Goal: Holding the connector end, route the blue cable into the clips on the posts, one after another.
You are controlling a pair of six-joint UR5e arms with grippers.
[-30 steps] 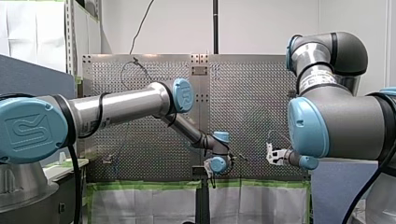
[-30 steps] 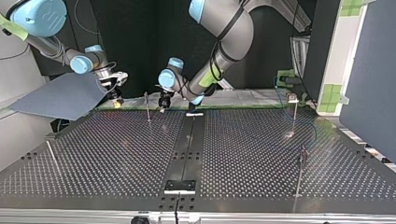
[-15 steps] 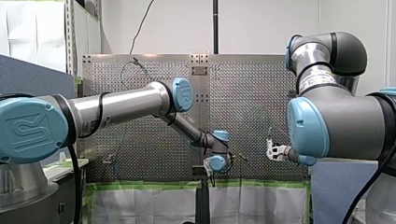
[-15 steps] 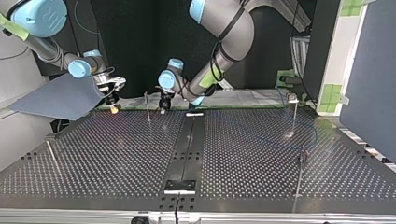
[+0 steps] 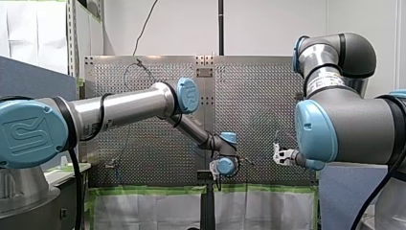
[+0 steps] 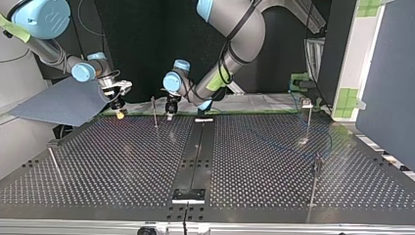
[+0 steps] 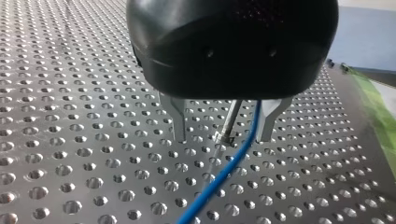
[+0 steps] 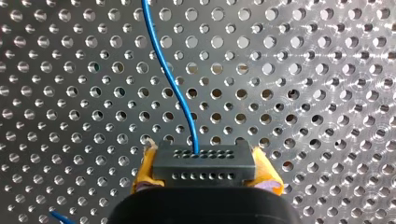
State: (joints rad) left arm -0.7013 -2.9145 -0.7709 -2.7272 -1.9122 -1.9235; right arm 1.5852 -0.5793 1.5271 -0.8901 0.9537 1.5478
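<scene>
Clamping the black connector (image 8: 204,161) between its yellow pads (image 8: 142,175), my right gripper (image 8: 204,173) has the cable's end firmly in its grasp. The block sits crosswise between the two fingers, touching both pads, with its rows of small holes facing ahead. From the block's front edge the blue cable (image 8: 164,60) leaves the gripper and runs ahead over the perforated table (image 8: 303,70) in a gentle bend. In the top view this gripper hangs low over the table's far edge, at the view's left.

My left gripper (image 7: 223,135) stands with its metal fingers (image 7: 177,122) spread apart, pinching nothing. The blue cable passes through the gap between them, nearer one finger than the other; I cannot tell whether it touches that finger. From there it trails away from the gripper, over the table. A thin metal post (image 7: 232,116) also stands in that gap, just beside the cable. In the top view my left gripper hovers at the far edge near the middle, with the post just beside it toward the view's left, and well apart from my right gripper.
</scene>
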